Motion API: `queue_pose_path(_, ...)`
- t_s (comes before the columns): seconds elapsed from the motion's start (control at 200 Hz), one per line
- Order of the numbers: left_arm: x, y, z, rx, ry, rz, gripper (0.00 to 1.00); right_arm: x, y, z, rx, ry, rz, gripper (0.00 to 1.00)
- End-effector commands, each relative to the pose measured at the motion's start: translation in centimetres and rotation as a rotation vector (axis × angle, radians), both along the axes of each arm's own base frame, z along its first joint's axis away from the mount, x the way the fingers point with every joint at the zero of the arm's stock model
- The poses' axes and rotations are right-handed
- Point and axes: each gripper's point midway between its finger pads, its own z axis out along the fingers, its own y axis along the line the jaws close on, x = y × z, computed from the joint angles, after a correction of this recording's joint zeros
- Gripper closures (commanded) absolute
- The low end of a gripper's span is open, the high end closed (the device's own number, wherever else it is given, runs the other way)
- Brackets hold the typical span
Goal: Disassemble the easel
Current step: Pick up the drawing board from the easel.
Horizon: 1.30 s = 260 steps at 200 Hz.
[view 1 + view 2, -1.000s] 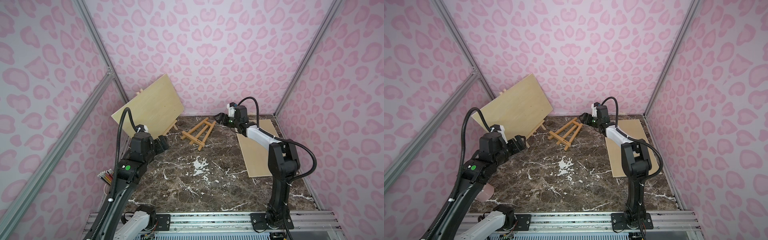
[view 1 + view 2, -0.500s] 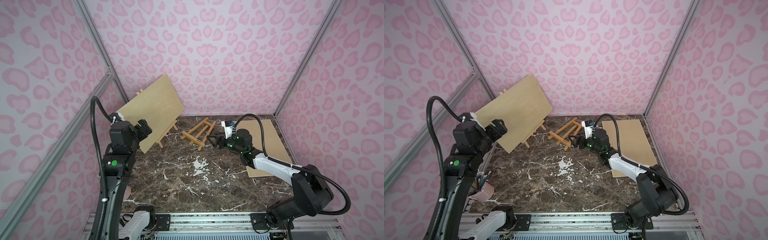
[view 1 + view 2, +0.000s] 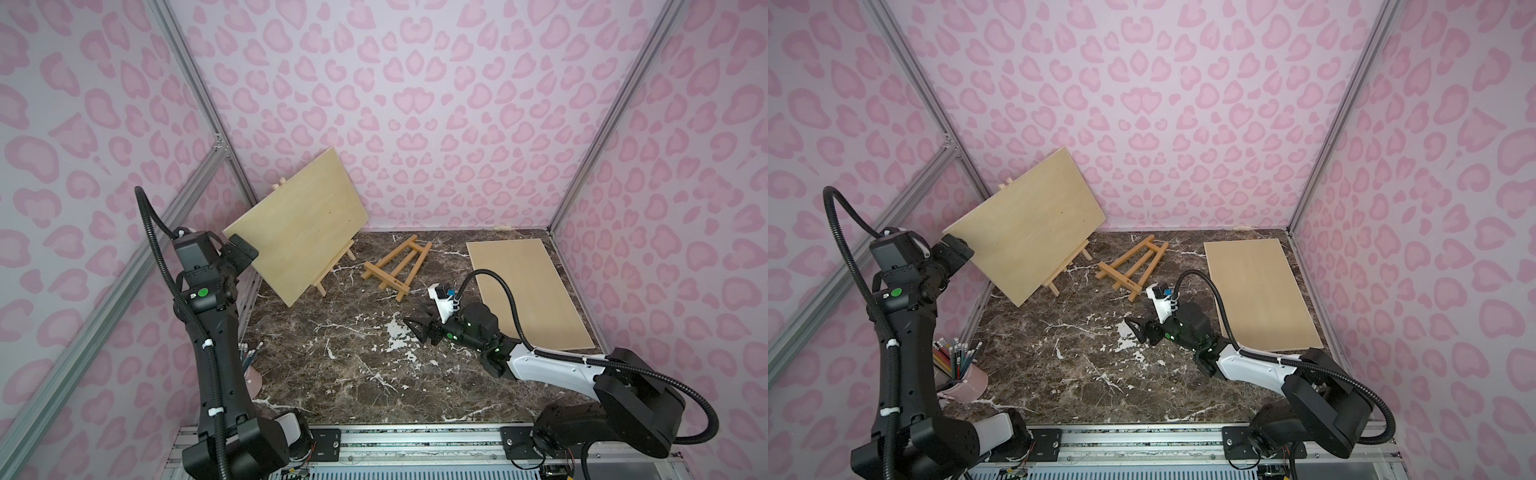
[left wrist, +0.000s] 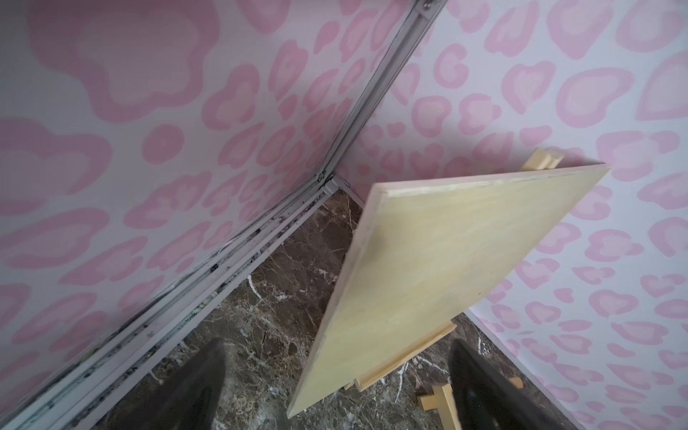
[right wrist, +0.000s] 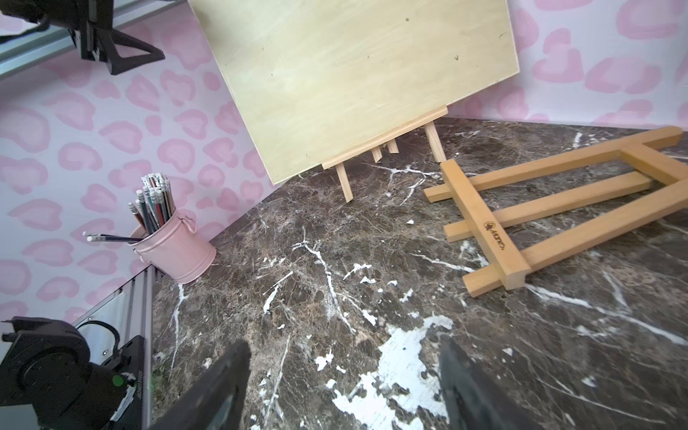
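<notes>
Board (image 3: 299, 224) propped on standing easel (image 3: 322, 282) in back left corner. Second easel (image 3: 395, 266) flat on table (image 3: 353, 374), near the back. Left gripper (image 3: 245, 253) spread wide beside board's edge, holding nothing. Right gripper (image 3: 417, 326) spread wide too, empty, low over table, near second easel.

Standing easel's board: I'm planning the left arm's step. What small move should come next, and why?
Probably ease the left hand forward until the board's near edge sits between its open jaws. The board rests on the easel's ledge, and the hand is open beside that edge, holding nothing.
</notes>
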Motion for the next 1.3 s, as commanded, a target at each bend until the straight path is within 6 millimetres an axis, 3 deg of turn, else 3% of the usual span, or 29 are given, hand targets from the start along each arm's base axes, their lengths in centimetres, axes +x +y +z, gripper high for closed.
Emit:
queue_pose_path(0.0, 1.6, -0.6, 1.0, -0.015, -0.086, -0.100, 0.06, -0.1, 0.3, 1.3, 0.030, -0.072, 0.013, 0.20)
queue_pose_path(0.125, 1.6, 0.4, 0.4, 0.018, -0.109, -0.108, 0.06, -0.5, 0.6, 1.3, 0.025, -0.087, 0.032, 0.20)
queue_pose_path(0.225, 2.7, 0.3, 0.2, 0.033, -0.142, -0.162, 0.06, -0.7, 1.0, 1.1, 0.024, -0.085, 0.052, 0.20)
queue_pose_path(0.385, 5.1, -0.1, -0.9, 0.011, -0.173, -0.273, 0.12, -0.9, 1.5, 0.7, 0.013, -0.080, 0.071, 0.21)
queue_pose_path(0.485, 5.5, -0.2, -0.4, 0.051, -0.204, -0.300, 0.12, -1.1, 1.7, 1.0, 0.015, -0.083, 0.083, 0.21)
queue_pose_path(0.875, 7.8, -1.5, -2.9, 0.045, -0.207, -0.474, 0.17, -1.9, 2.5, 1.0, 0.022, -0.087, 0.130, 0.21)
queue_pose_path(1.215, 7.7, -2.0, -4.3, 0.059, -0.207, -0.543, 0.32, -2.1, 3.1, 0.6, 0.009, -0.081, 0.153, 0.21)
queue_pose_path(1.295, 7.6, -2.0, -4.8, 0.075, -0.196, -0.545, 0.51, -2.2, 3.3, 0.5, 0.008, -0.077, 0.161, 0.21)
